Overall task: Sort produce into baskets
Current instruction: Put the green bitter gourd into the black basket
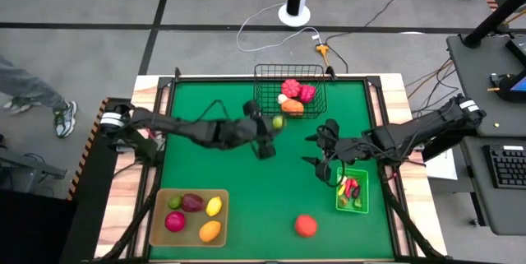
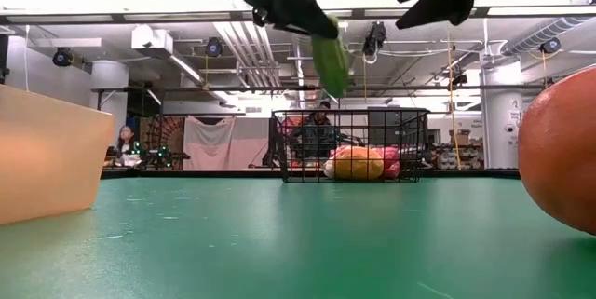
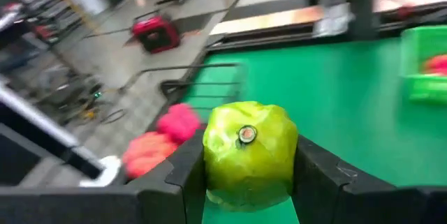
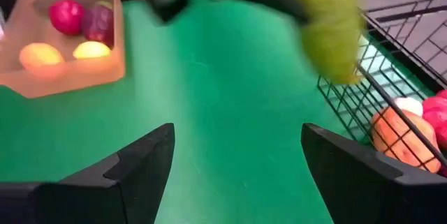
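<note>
My left gripper is shut on a yellow-green toy piece, high above the table, just at the near side of the black wire-mesh basket. The basket holds red, pink, orange and white pieces. My right gripper is open and empty, above the table beside the bright green bin, which holds small red and green pieces. The tan tray at the near left holds green, purple, yellow, red and orange pieces. A red-orange piece rests on the green table near the front edge. My left gripper pinches the green piece by its two opposite sides between the two fingers. The fingers come slanting down from the table's left. The piece hangs below the fingers, tilted and lifted well clear of the table.
The table has a raised dark rim around its green mat. Open mat lies between the tray, the bin and the basket. A person sits beyond the table's far side, behind the basket, and a person's leg and shoe show at the left.
</note>
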You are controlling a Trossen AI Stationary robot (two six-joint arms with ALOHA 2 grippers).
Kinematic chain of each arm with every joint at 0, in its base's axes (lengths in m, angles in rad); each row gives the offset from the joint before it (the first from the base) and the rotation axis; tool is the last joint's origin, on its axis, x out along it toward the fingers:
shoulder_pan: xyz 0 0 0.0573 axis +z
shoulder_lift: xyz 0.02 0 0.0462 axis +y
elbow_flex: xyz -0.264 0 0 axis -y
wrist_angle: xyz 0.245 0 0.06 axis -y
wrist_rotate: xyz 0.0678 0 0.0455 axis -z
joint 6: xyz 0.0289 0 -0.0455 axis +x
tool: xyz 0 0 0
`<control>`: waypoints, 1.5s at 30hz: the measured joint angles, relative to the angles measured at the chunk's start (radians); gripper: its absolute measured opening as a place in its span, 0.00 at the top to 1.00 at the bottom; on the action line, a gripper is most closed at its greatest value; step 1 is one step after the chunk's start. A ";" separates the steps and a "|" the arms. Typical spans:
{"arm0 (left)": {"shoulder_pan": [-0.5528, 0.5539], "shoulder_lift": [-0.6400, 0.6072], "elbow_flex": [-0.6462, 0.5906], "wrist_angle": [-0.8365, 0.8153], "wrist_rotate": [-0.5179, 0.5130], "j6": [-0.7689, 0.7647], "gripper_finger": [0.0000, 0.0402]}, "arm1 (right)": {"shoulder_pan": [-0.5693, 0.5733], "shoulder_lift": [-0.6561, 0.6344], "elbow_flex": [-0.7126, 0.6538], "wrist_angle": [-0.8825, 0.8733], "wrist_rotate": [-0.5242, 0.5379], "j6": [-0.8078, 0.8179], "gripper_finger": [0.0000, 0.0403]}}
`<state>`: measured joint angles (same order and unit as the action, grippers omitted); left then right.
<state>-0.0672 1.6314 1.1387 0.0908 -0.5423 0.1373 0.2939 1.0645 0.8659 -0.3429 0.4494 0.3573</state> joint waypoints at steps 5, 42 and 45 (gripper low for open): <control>0.134 0.000 0.080 -0.109 0.033 0.075 0.66 | 0.000 0.000 0.028 -0.018 0.000 -0.014 0.26; 0.468 0.145 0.203 -0.239 0.351 -0.200 0.65 | -0.046 0.001 0.030 -0.024 -0.001 -0.027 0.22; 0.469 0.205 0.290 -0.347 0.341 -0.200 0.65 | -0.046 0.001 0.030 -0.026 -0.001 -0.027 0.22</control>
<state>0.4015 1.8368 1.4285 -0.2564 -0.2016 -0.0624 0.2478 1.0653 0.8963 -0.3694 0.4480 0.3298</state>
